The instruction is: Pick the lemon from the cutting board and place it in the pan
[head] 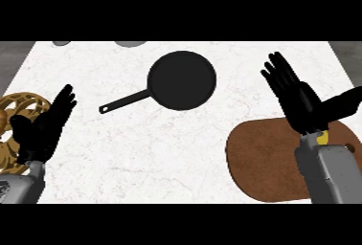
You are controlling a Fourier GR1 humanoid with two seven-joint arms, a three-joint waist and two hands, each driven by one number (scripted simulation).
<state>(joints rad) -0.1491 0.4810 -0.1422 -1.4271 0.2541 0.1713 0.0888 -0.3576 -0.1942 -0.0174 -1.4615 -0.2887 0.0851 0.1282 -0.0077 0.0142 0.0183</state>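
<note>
Two hands show above a pale marbled surface (pixel 184 153), and everything else can be placed against the black pan (pixel 182 80) near its far middle. Largest after the surface is the brown cutting board (pixel 265 158), which lies to the pan's near right, well apart from it. The pan itself sits flat, holding nothing, its handle running out toward the near left. A golden wire basket (pixel 17 106) stands far to the pan's left, at the surface's edge.

The right hand (pixel 300 103) hangs over the board's far edge, right of the pan, fingers straight and spread, holding nothing. The left hand (pixel 42 127) rests open by the basket, fingers up.

Smallest is the lemon (pixel 322 139): only a sliver of yellow shows on the board, right of and nearer than the pan, tucked under the right wrist.

The risk, as I judge it, lies there. The fruit is mostly hidden beneath the forearm, so the hand must draw back and come down before closing; a round lemon nudged by wrist or fingertips could roll off the board before any grasp forms.
</note>
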